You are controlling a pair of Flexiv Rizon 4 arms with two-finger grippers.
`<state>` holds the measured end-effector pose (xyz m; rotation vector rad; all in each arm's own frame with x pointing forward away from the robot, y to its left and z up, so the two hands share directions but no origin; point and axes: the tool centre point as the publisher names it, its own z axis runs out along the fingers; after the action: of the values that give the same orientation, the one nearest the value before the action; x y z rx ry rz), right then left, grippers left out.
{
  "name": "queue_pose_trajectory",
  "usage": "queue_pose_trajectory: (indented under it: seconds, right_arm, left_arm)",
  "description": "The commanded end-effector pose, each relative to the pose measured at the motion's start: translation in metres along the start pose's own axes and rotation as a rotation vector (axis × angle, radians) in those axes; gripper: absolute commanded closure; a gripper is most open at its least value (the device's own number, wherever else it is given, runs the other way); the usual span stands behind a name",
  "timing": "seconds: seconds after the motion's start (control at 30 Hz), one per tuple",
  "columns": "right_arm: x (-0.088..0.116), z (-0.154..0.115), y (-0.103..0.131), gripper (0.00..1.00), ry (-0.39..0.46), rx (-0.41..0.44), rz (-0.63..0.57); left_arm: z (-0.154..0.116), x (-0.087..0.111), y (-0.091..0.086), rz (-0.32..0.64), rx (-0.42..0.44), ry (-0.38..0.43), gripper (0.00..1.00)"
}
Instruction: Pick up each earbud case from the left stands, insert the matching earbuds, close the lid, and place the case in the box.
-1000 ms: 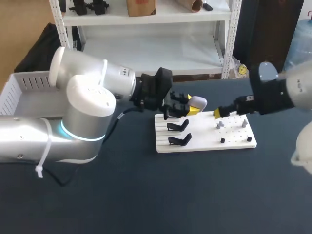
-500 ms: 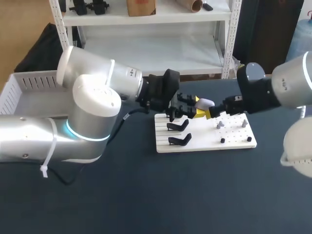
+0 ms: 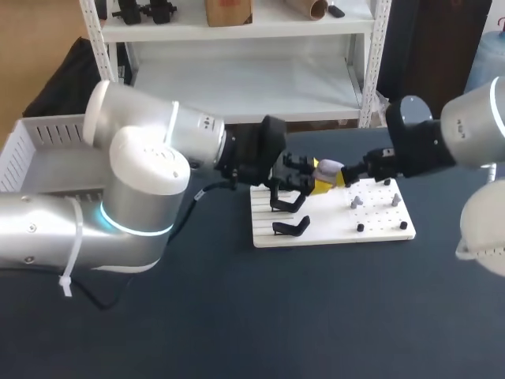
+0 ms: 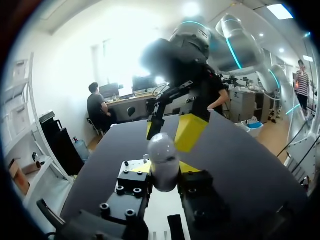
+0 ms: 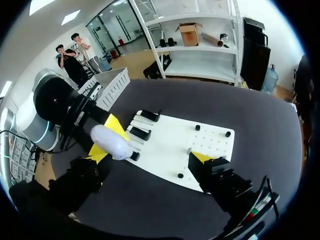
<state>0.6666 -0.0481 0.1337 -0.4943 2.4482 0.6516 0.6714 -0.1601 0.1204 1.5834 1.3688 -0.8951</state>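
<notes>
Left claw [image 4: 161,169] clenched on the earbud case [image 3: 326,166], held above the white board [image 3: 380,230]; right claw [image 3: 346,177] released just beside it (lid state unclear); judged step: opening the case lid.

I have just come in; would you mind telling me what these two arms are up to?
The left gripper is shut on a pale earbud case, holding it above the white board. The right gripper hangs open right beside the case, holding nothing that shows. Two black stands on the board are empty. The white box sits at the table's left.
</notes>
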Motion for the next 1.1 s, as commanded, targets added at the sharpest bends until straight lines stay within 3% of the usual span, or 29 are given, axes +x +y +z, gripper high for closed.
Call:
queue_pose_trajectory:
  seconds: [0.03, 0.27, 0.53, 0.83, 1.1]
  right_arm:
    - [-0.002, -0.003, 0.002, 0.00, -0.007, 0.013, -0.001]
    - [-0.006, -0.013, 0.005, 0.00, -0.038, 0.026, -0.020]
    - [0.005, -0.031, -0.013, 0.00, -0.040, 0.136, -0.053]
    - [0.025, -0.036, -0.047, 0.00, 0.077, 0.310, -0.058]
    - [0.036, -0.043, -0.068, 0.00, 0.099, 0.407, -0.055]
  left_arm:
    - [0.001, 0.001, -0.005, 0.002, -0.006, -0.008, 1.00]
    - [-0.001, 0.010, -0.009, -0.029, -0.018, -0.026, 1.00]
    - [-0.021, 0.020, -0.008, -0.089, -0.064, -0.192, 1.00]
    - [-0.027, 0.017, -0.006, -0.125, -0.076, -0.245, 1.00]
    - [-0.032, 0.014, -0.011, -0.091, -0.079, -0.285, 1.00]
